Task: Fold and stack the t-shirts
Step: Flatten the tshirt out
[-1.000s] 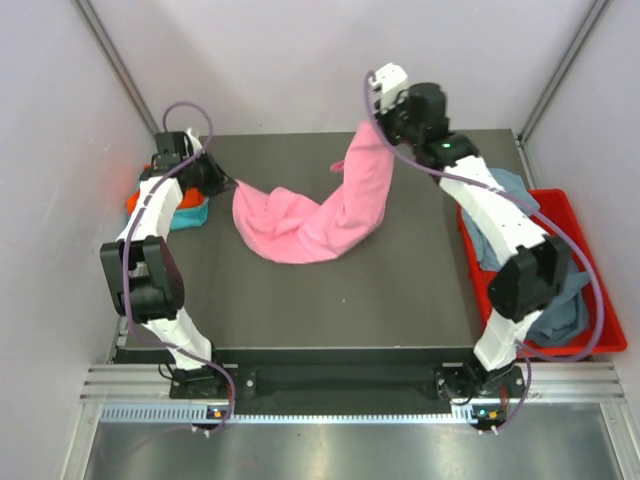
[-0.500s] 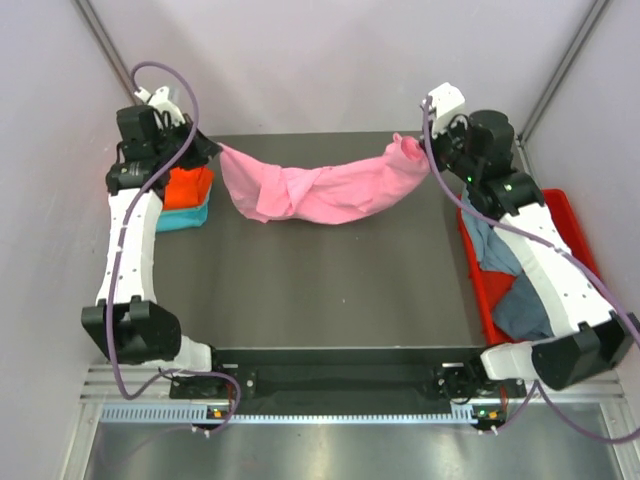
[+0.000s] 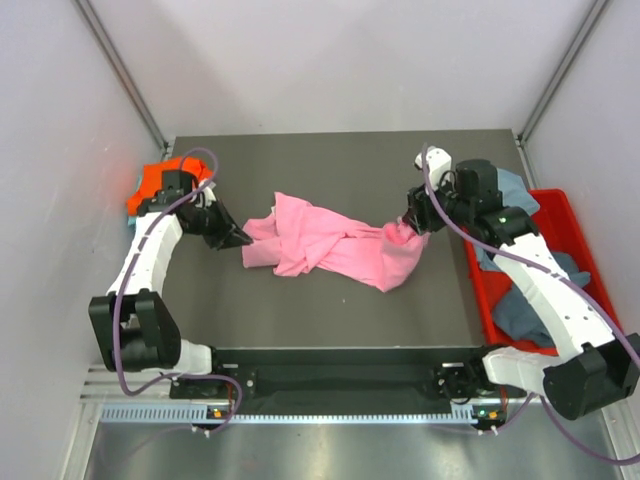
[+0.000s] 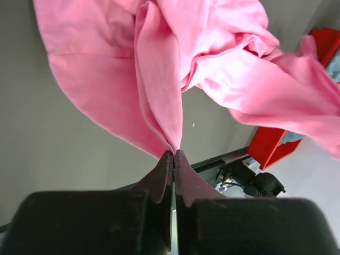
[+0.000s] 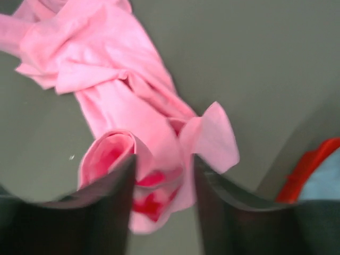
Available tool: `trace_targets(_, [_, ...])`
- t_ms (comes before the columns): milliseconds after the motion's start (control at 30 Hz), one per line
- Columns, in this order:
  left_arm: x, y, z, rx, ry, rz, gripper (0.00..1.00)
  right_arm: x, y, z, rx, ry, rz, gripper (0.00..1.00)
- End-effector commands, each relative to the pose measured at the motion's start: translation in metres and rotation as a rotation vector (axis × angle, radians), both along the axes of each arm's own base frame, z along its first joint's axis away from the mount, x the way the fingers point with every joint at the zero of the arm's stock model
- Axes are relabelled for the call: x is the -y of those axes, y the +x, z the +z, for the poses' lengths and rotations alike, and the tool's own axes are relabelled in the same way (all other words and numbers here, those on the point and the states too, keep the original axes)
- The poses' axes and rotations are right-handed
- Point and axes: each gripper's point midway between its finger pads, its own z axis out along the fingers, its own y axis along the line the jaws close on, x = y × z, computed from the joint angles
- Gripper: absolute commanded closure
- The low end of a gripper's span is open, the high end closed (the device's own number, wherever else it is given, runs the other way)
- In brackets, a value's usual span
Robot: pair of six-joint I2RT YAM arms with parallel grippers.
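Observation:
The large pink t-shirt (image 3: 330, 245) lies bunched in a band across the middle of the table. My left gripper (image 3: 243, 240) sits low at its left end, shut on a pinched fold of pink cloth (image 4: 159, 95) right at the fingertips (image 4: 174, 155). At the shirt's right end my right gripper (image 3: 405, 222) stands open. In the right wrist view its fingers (image 5: 163, 159) are well apart, with a loose pink roll (image 5: 114, 154) lying between them. An orange t-shirt (image 3: 152, 182) on a teal one (image 3: 131, 209) is stacked at the far left.
A red bin (image 3: 565, 215) stands off the table's right edge with grey-blue and dark tees (image 3: 530, 305) heaped in it. Its corner shows in the left wrist view (image 4: 271, 146). Grey walls close in on the left, back and right.
Both arms have moved toward the front of the table, and the right one has dropped. The pink shirt, stretched in the air between them before, now lies crumpled on the table. The right gripper has opened off its end.

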Motion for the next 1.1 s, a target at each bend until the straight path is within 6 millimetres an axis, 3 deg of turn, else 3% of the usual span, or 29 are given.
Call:
trace_targets(0, [0.007, 0.018, 0.026, 0.096, -0.056, -0.012, 0.93, -0.006, -0.004, 0.022, 0.042, 0.064, 0.020, 0.45])
trace_targets(33, [0.006, 0.028, 0.029, 0.131, -0.053, -0.013, 0.83, -0.002, 0.003, 0.025, 0.055, 0.067, -0.004, 0.38])
trace_targets(100, [0.001, 0.048, 0.034, 0.169, -0.026, 0.000, 0.59, 0.000, 0.014, 0.028, 0.067, 0.070, -0.023, 0.36])
trace_targets(200, [-0.006, 0.078, 0.040, 0.235, 0.004, -0.004, 0.46, 0.002, 0.031, 0.029, 0.079, 0.075, -0.050, 0.34])
trace_targets(300, [-0.013, 0.104, 0.037, 0.259, 0.054, -0.025, 0.42, 0.001, 0.044, 0.020, 0.083, 0.064, -0.055, 0.34])
trace_targets(333, [-0.017, 0.112, 0.026, 0.236, 0.067, -0.028, 0.37, 0.001, 0.048, 0.018, 0.090, 0.059, -0.054, 0.34])
trace_targets(367, [-0.018, 0.122, 0.029, 0.260, 0.084, -0.044, 0.35, 0.001, 0.051, 0.011, 0.078, 0.052, -0.058, 0.34])
trace_targets(467, [-0.022, 0.146, 0.011, 0.244, 0.094, -0.053, 0.35, 0.001, 0.056, -0.009, 0.044, 0.030, -0.054, 0.34])
trace_targets(600, [-0.019, 0.172, -0.012, 0.228, 0.096, -0.068, 0.35, 0.002, 0.051, -0.044, -0.024, 0.005, -0.042, 0.35])
trace_targets(700, [-0.017, 0.189, -0.032, 0.216, 0.114, -0.100, 0.35, 0.002, 0.050, -0.058, -0.047, -0.004, -0.034, 0.35])
trace_targets(833, [-0.018, 0.195, -0.049, 0.184, 0.134, -0.101, 0.40, -0.003, 0.057, -0.049, -0.034, 0.012, -0.022, 0.36])
trace_targets(967, [-0.023, 0.172, -0.053, 0.120, 0.160, -0.081, 0.43, -0.010, 0.070, -0.030, -0.011, 0.036, -0.019, 0.36])
trace_targets(1033, [-0.026, 0.159, -0.040, 0.120, 0.172, -0.057, 0.43, -0.026, 0.076, -0.012, 0.008, 0.086, 0.047, 0.36])
trace_targets(1067, [-0.030, 0.148, -0.046, 0.090, 0.182, -0.041, 0.43, -0.035, 0.083, 0.010, 0.045, 0.114, 0.071, 0.36])
